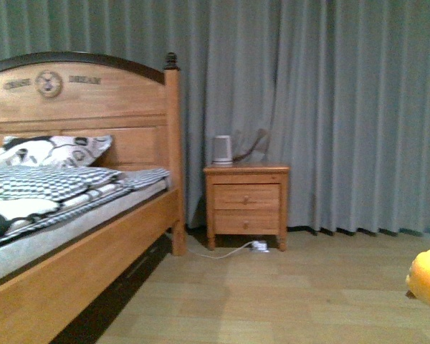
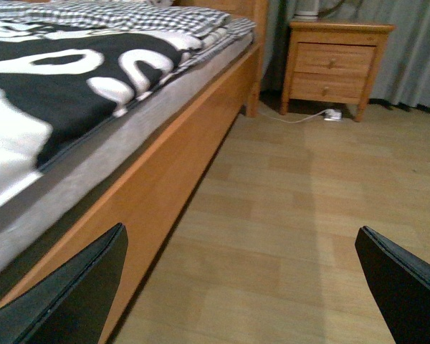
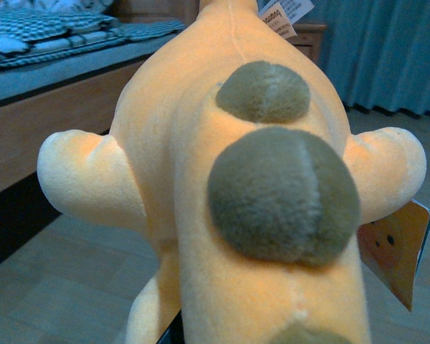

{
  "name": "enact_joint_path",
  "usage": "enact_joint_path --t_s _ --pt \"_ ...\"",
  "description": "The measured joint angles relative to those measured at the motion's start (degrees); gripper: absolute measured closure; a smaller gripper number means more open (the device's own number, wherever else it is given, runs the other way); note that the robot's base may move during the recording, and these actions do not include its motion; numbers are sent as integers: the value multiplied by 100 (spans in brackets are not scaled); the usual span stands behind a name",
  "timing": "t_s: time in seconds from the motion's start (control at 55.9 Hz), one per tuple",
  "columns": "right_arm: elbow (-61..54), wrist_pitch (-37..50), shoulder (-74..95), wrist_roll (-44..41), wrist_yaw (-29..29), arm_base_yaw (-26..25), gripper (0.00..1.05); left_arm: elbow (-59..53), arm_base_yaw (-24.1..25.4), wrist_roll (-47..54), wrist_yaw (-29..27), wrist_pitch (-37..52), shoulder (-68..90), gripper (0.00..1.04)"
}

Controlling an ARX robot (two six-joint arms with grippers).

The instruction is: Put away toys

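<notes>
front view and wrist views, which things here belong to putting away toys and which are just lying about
Job: soft orange-yellow plush toy with grey-green spots; open, empty left gripper.

Just around: wooden bed with black-and-white bedding; small wooden two-drawer nightstand; white cylindrical object on it; grey curtains.

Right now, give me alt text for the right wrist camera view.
A plush toy fills the frame, orange-yellow with rounded olive-brown spots and a paper tag by one stubby limb. Behind it are a wooden bed, wood floor and blue curtain.
</notes>
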Motion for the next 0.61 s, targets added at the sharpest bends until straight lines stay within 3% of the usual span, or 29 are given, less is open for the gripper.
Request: enact_joint_path --t_s 0.608 --pt "0 0 -4 0 -22 -4 98 0 -4 0 9 0 -2 6"
